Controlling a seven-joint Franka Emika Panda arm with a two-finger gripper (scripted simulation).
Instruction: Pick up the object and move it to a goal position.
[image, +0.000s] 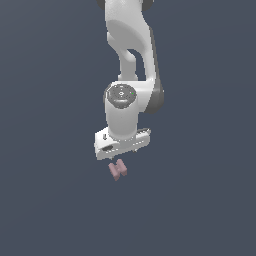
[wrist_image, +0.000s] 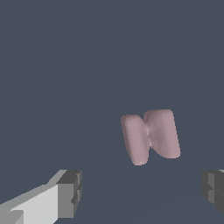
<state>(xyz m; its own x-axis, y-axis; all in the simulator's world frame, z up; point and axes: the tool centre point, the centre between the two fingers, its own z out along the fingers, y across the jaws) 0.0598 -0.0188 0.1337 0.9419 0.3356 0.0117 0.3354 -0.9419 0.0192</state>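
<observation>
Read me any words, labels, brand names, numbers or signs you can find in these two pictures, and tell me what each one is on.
None: no readable text in either view.
The pink object is plain, with no print.
The gripper and its fingers carry no label.
The dark round cap on the arm's wrist has faint marks and a green dot, too small to read.

Small matte dusty-pink notched block (wrist_image: 150, 136) lies on plain dark grey-blue surface (wrist_image: 87, 65), between spread grey-padded fingertips (wrist_image: 70, 194) of white gripper (wrist_image: 142, 192), untouched.
</observation>
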